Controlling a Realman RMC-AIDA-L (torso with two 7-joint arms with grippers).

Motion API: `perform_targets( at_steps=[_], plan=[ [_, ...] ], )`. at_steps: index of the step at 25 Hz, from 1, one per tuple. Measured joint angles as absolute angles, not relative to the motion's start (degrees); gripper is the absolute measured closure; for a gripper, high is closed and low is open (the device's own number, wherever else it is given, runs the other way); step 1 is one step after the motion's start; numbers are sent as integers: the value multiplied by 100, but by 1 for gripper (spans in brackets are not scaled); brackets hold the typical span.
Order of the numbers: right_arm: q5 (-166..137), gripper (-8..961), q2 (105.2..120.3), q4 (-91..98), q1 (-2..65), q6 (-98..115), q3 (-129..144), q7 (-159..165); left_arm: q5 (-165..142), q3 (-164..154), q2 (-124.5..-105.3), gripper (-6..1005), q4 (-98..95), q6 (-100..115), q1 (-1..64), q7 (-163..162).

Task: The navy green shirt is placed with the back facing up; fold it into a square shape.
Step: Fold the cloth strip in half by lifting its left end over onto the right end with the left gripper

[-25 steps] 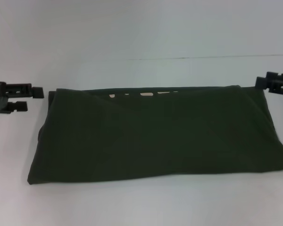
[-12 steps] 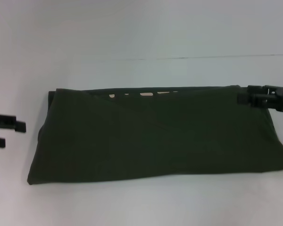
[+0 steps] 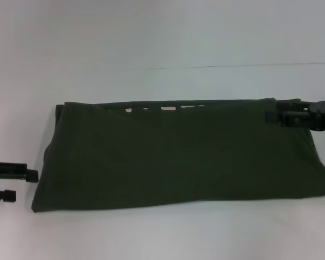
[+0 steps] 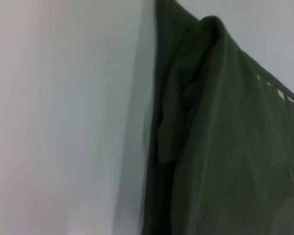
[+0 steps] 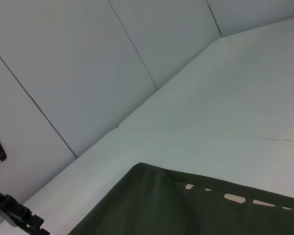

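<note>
Head view: large dark olive-green cotton shirt (image 3: 179, 157) lies folded into a wide band across the middle of the white tabletop (image 3: 162, 233), plain side up. Pale pink lettering (image 3: 165, 108) peeks out in a broken row along the far folded edge. Near edge runs almost straight; the robot's-left end looks bunched, with layers stacked.

Left gripper (image 3: 16, 185), black, sits low at the robot's-left near corner of the shirt, just beside the cloth, not clearly touching. Two fingers show with a gap between them, spread apart, nothing in the gap.

Right gripper (image 3: 272, 116), black, is at the far robot's-right corner, its tip over the folded edge. It is spread, not pinching cloth.

Left wrist view: shirt end (image 4: 220, 147) seen close, soft folds piled at the edge, bare tabletop alongside.

Right wrist view: far shirt edge (image 5: 196, 210) with lettering; left gripper (image 5: 17, 215) visible beyond the shirt's corner.
</note>
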State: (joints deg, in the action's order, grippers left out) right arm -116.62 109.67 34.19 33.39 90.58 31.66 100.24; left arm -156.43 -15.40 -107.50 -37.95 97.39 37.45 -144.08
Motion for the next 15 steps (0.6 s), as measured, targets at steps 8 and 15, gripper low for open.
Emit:
perform_targets(
  at_steps=[8,15],
  plan=[
    [-11663,146,10974,3419,3375,9059,3172,10036,-15627,-1519,-10792,108,-3589,9550,3677,-14448],
    [-11662,146,10976,3419,3370,9060,3178,10041,-15663,-1522,-10802,108,-3270,9179,3667,-14474]
  ],
)
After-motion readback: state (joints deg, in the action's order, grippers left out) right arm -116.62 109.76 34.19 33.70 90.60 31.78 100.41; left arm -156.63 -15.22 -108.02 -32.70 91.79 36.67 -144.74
